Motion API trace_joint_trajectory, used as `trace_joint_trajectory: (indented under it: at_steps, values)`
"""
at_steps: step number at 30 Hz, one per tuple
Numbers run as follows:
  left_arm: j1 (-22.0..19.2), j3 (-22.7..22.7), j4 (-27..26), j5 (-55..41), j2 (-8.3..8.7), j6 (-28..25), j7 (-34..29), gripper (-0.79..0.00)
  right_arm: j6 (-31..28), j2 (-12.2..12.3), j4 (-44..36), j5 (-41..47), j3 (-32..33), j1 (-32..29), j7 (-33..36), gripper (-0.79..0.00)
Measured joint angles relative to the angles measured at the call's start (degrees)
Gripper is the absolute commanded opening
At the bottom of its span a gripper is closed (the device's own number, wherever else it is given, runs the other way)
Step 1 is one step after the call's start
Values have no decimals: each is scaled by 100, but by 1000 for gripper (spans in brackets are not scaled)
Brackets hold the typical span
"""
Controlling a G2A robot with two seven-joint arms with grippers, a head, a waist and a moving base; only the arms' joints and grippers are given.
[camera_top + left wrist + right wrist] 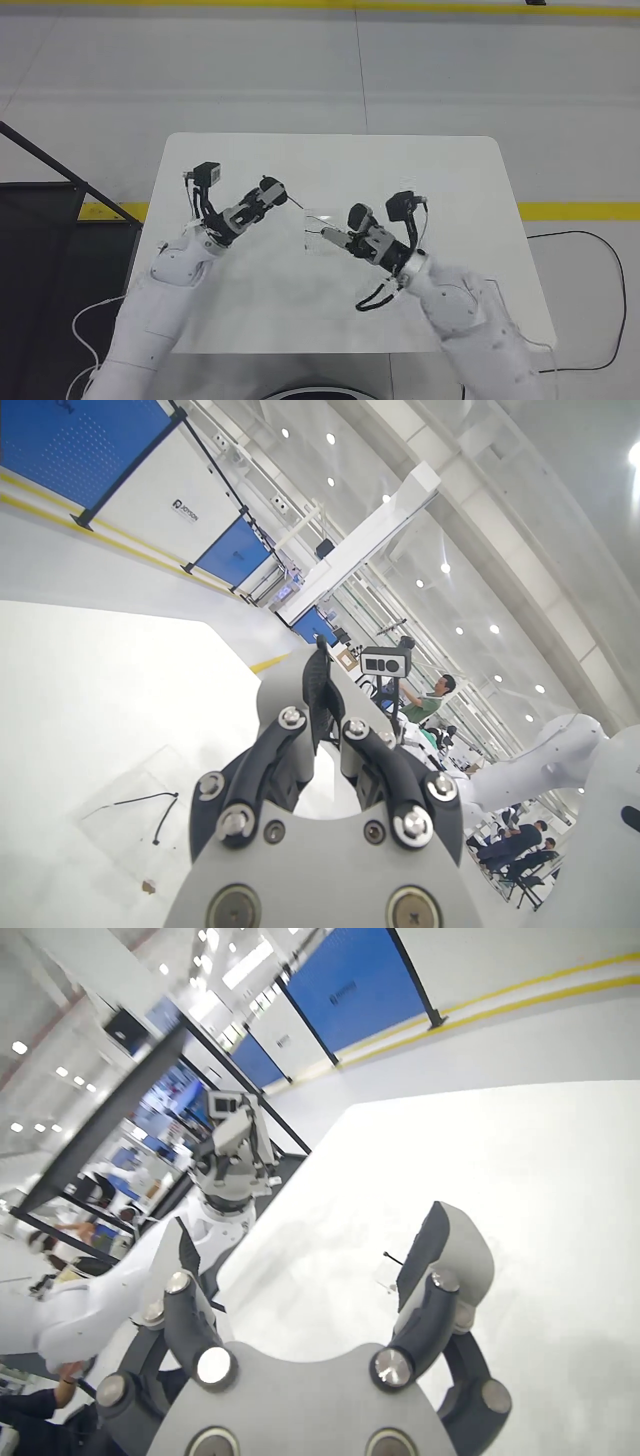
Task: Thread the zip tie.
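Top view had both arms in over the white table (430,180), the left gripper (279,193) up and to one side, the right gripper (328,236) right at the edge of a clear sheet (322,220) near the table's middle. And there was the zip tie (313,232), a thin black strip lying flat on that sheet, just in front of the right gripper and apart from the left.

Left wrist view showed the left gripper (320,670) with its jaws pressed fully together; whether anything was pinched between them could not be told. Off to the side the zip tie (170,796) lay bent on the clear sheet (140,770), loose, with nothing touching it.

Right wrist view showed the right gripper (307,1218) with its jaws spread wide and nothing held. 1 end of the zip tie (392,1258) poked out from behind 1 of the fingers (440,1248), down on the table.
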Motion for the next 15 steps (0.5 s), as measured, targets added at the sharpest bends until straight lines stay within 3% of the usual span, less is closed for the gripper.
trace_joint_trajectory:
  at_steps: [4,8,15]
  values:
    - [12,-150,188,-450,65,-140,-204,-785,1187,-130,-21,-1097,-698,505,541,0]
    - [55,-240,255,-862,135,-216,-575,-785,1964,-296,157,-1892,-1387,1033,1061,0]
    - [110,-244,237,-1206,185,-248,-878,-785,2256,-387,266,-2029,-1626,1247,1101,0]
